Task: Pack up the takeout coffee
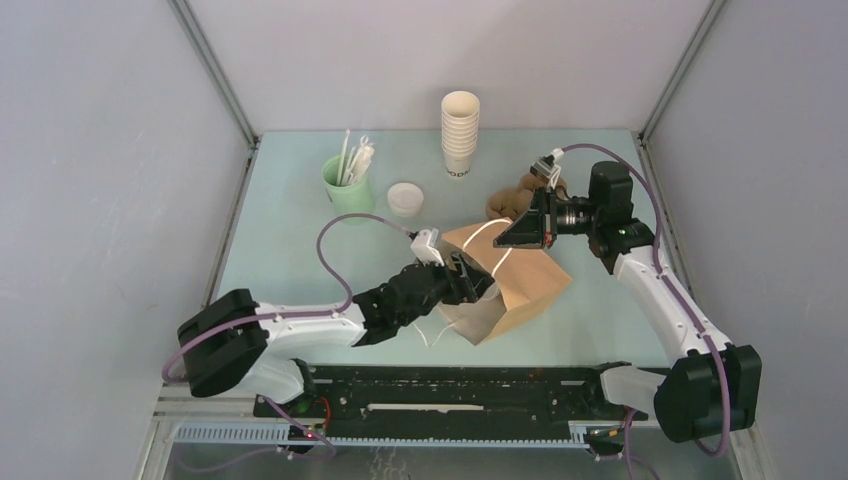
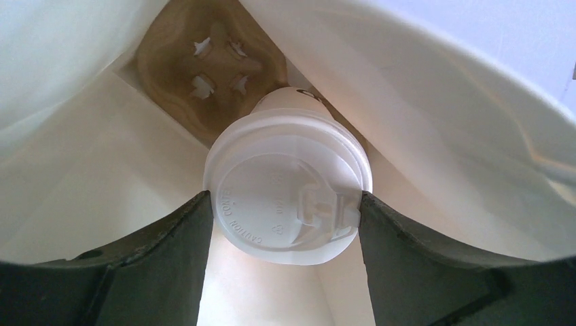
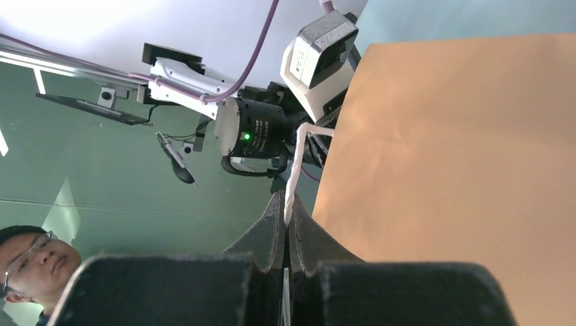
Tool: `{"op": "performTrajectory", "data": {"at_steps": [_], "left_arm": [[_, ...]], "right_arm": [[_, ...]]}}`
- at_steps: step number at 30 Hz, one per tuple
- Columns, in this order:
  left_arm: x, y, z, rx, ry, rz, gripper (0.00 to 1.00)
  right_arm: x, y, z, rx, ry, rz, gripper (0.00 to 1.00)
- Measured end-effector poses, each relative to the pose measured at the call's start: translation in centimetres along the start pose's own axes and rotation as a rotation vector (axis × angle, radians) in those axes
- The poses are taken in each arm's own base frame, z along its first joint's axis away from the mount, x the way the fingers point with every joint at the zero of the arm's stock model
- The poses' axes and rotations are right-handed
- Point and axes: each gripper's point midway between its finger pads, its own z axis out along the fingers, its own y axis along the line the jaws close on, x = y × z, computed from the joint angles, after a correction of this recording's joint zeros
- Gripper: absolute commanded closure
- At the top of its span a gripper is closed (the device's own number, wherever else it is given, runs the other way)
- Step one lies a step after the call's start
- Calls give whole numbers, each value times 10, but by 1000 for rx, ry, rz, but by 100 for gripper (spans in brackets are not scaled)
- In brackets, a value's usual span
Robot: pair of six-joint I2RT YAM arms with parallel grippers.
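The takeout coffee (image 2: 285, 190), a white cup seen lid-first, lies inside the brown paper bag (image 1: 520, 282), with its base near a brown pulp cup carrier (image 2: 204, 68) deep in the bag. My left gripper (image 2: 285, 202) reaches into the bag mouth, and both dark fingers touch the lid's rim, so it is shut on the cup. From above the cup is partly hidden by the bag and the left gripper (image 1: 478, 285). My right gripper (image 3: 288, 204) is shut on the bag's white twisted handle (image 3: 293, 170) and holds it up at the bag's far side (image 1: 510, 238).
A tall stack of lidless white cups (image 1: 460, 135) stands at the back. A mint-green cup with straws (image 1: 348, 185) and a small white cup (image 1: 405, 198) sit back left. More brown pulp carrier (image 1: 512, 200) lies behind the bag. A person's face (image 3: 34, 261) shows beyond the table.
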Motion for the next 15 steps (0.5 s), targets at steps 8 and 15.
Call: {"op": "performTrajectory", "data": {"at_steps": [8,15], "left_arm": [[9,-25,10,36,22,15,62],[21,-22,13,16,26,19,61]], "right_arm": [[-3,0,-4,-5,-7,-6,100],[-7,5,-5,-14,-18,-5,100]]}}
